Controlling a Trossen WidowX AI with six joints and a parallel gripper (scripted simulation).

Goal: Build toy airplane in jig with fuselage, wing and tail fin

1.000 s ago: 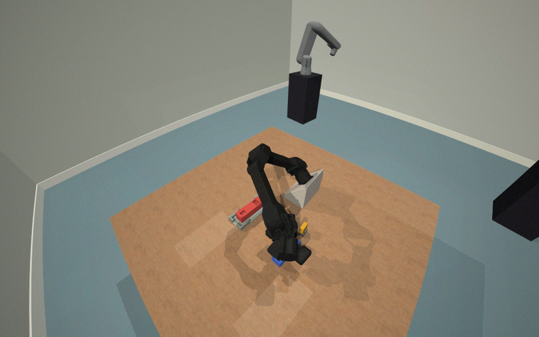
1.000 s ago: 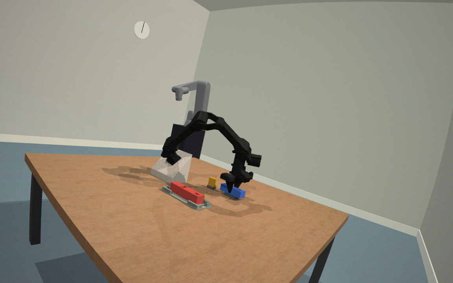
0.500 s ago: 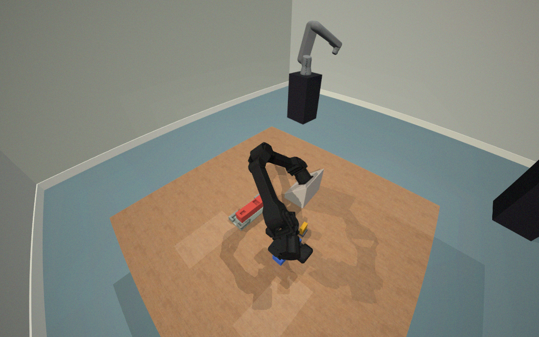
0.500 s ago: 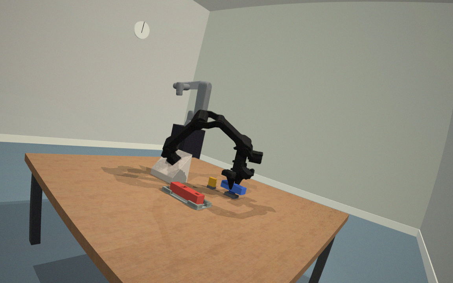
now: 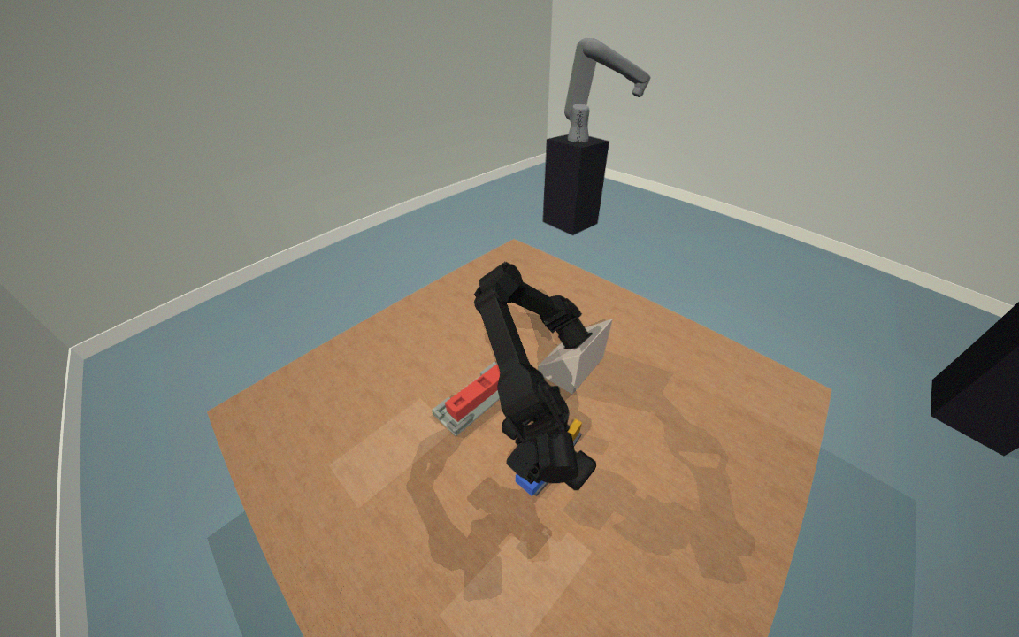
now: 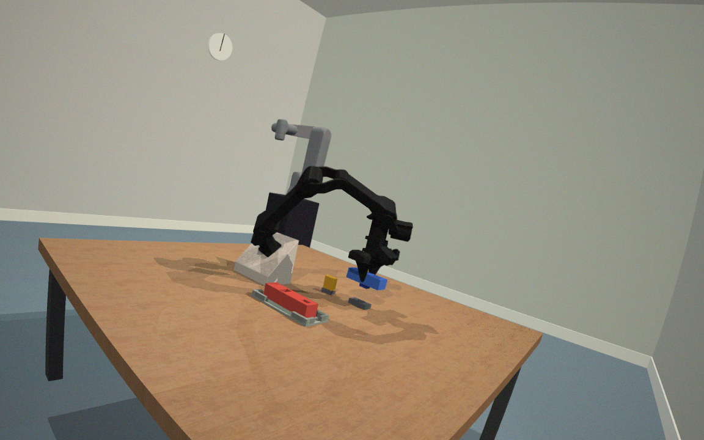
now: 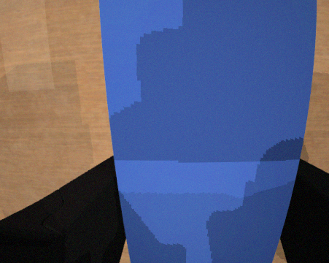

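Observation:
My gripper point(image 6: 368, 275) point(image 7: 202, 161) is shut on the blue wing point(image 5: 529, 485) point(image 6: 378, 282) point(image 7: 215, 91), with a finger on each long side. The wing is held level above its dark stand point(image 6: 359, 303), its tab pointing down. The red fuselage point(image 5: 471, 394) point(image 6: 291, 300) lies lengthwise in the grey-green jig point(image 5: 452, 427) point(image 6: 307, 321) and looks flat; its sockets face up. The yellow tail fin point(image 5: 575, 428) point(image 6: 330, 282) stands upright in a small dark holder point(image 6: 327, 291). In the top view the arm hides part of the fuselage, the wing and the fingertips.
The arm rises from a pale wedge-shaped base point(image 5: 588, 360) point(image 6: 253, 266) behind the jig. The fin stands between that base and the wing's stand. The wooden table point(image 5: 299, 443) point(image 6: 223, 361) carries everything. Grey arms on dark pedestals point(image 5: 574, 186) stand off the table.

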